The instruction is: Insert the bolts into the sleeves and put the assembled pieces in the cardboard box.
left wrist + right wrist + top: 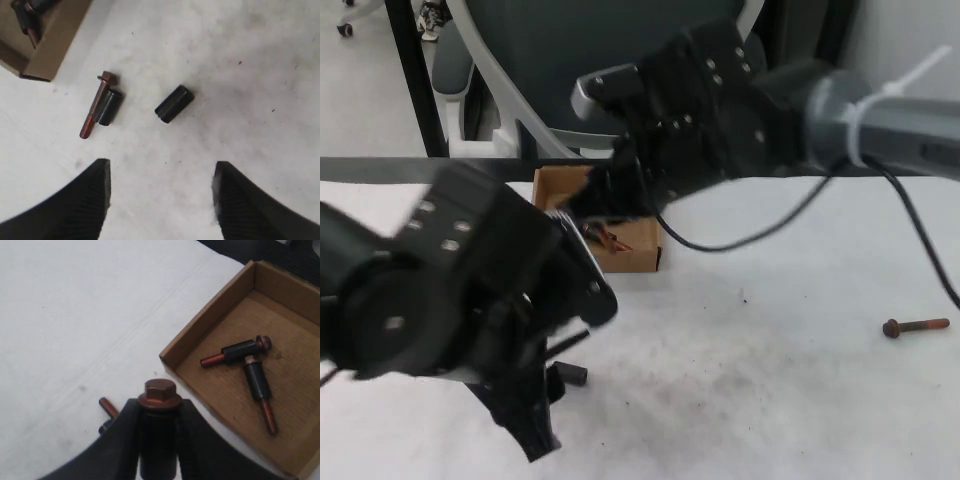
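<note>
The right tool (160,425) is clamped on a sleeved bolt (160,394) just beside the cardboard box (220,305), which holds two assembled pieces (240,351). The left tool (161,165), fingers apart, hangs over the bench (250,75) above a loose bolt (97,105) and two sleeves (174,103).

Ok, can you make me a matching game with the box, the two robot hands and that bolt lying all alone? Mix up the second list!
Things:
1. cardboard box
2. right hand
3. left hand
4. lone bolt

States:
A. open, holding nothing
B. lying on the white bench, off by itself
C. shut on a bolt in a sleeve
D. has two finished pieces inside

Pairs: 1-D, 2-C, 3-A, 4-B.
</note>
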You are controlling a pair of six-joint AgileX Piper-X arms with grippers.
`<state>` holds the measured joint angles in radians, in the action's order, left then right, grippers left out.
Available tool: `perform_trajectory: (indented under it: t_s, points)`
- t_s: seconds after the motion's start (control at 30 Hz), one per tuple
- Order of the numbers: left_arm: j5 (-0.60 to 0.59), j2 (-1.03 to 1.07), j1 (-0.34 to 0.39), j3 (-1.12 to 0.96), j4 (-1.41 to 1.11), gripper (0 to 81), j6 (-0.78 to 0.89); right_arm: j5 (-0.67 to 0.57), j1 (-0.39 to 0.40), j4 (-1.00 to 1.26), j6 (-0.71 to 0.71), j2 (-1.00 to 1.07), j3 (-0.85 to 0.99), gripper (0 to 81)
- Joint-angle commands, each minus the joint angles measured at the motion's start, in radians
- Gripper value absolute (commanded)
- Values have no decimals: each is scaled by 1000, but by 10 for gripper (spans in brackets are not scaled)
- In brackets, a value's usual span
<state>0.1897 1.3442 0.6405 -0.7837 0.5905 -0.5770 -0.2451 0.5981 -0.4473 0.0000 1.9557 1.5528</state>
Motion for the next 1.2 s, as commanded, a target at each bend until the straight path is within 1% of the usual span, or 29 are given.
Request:
perform_trajectory:
  t_s: [0.0,0.13,0.27,0.37,0.57,0.77,0.87,1.0,1.03,1.1,1.17]
  points:
    - [35,99,-2,-37,-3,561,-91,1,-27,-61,0,65,120,3]
    - [37,184,-2,-82,-3,561,-112,6,-57,-124,0,138,209,3]
    - [80,243,-2,-115,-3,561,-196,23,-79,-125,0,195,270,3]
    - [99,266,-2,-126,-2,561,-246,23,-88,-122,0,236,310,3]
    - [98,283,0,-134,-10,561,-309,26,-101,-120,28,317,384,3]
    - [92,281,0,-134,-102,520,-313,66,-102,-123,47,354,394,3]
    - [41,281,0,-134,-134,515,-307,75,-102,-130,47,361,394,3]
    - [17,281,0,-134,-126,515,-226,88,-104,-143,47,361,394,1]
    - [7,281,0,-134,-119,515,-219,88,-104,-146,42,361,394,11]
    - [7,281,0,-134,-104,515,-215,88,-106,-147,37,361,394,64]
    - [2,281,0,-134,-84,515,-219,88,-106,-147,37,361,394,169]
